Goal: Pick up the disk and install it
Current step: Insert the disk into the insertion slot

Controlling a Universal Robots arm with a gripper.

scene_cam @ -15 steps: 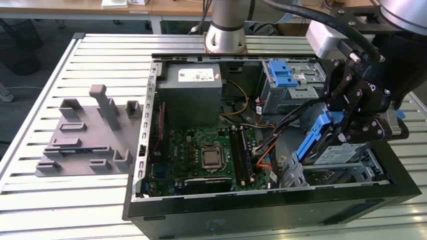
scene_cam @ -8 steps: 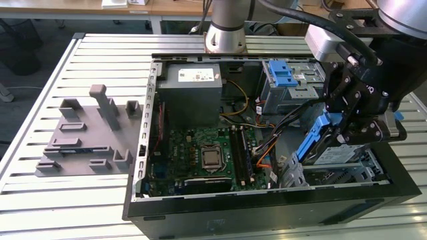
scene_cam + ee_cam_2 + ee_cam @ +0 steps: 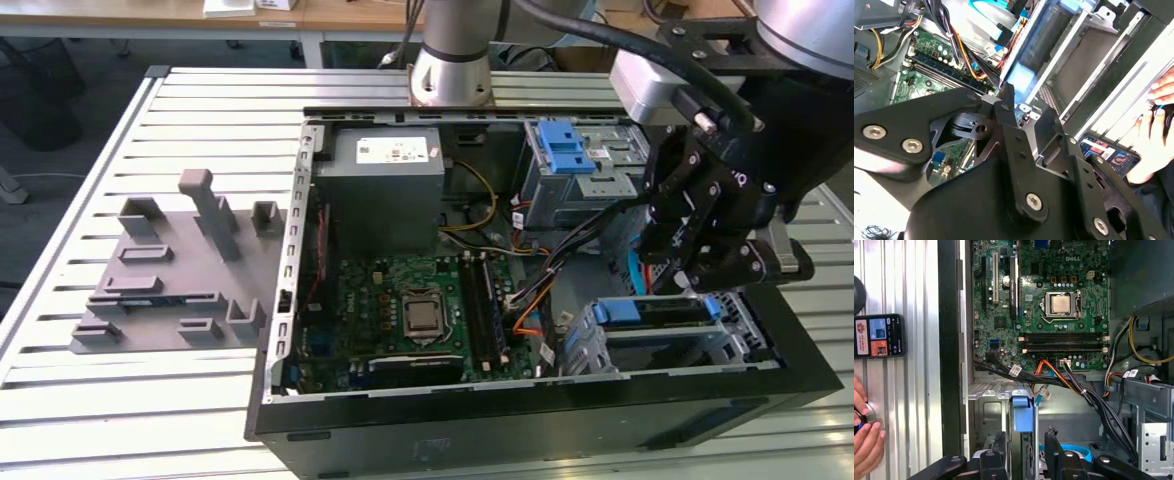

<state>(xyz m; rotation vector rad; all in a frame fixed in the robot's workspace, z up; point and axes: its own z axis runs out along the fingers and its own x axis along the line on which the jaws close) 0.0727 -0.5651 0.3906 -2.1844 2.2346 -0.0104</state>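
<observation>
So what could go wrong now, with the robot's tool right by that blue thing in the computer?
The tool is right at the disk by the metal cage; if the disk goes in crooked, it might jam on the cage wall. A bundle of cables runs just beside the cage, so the tool could snag one. A person's hand is over the table nearby; it could get bumped if it strays closer.
</observation>
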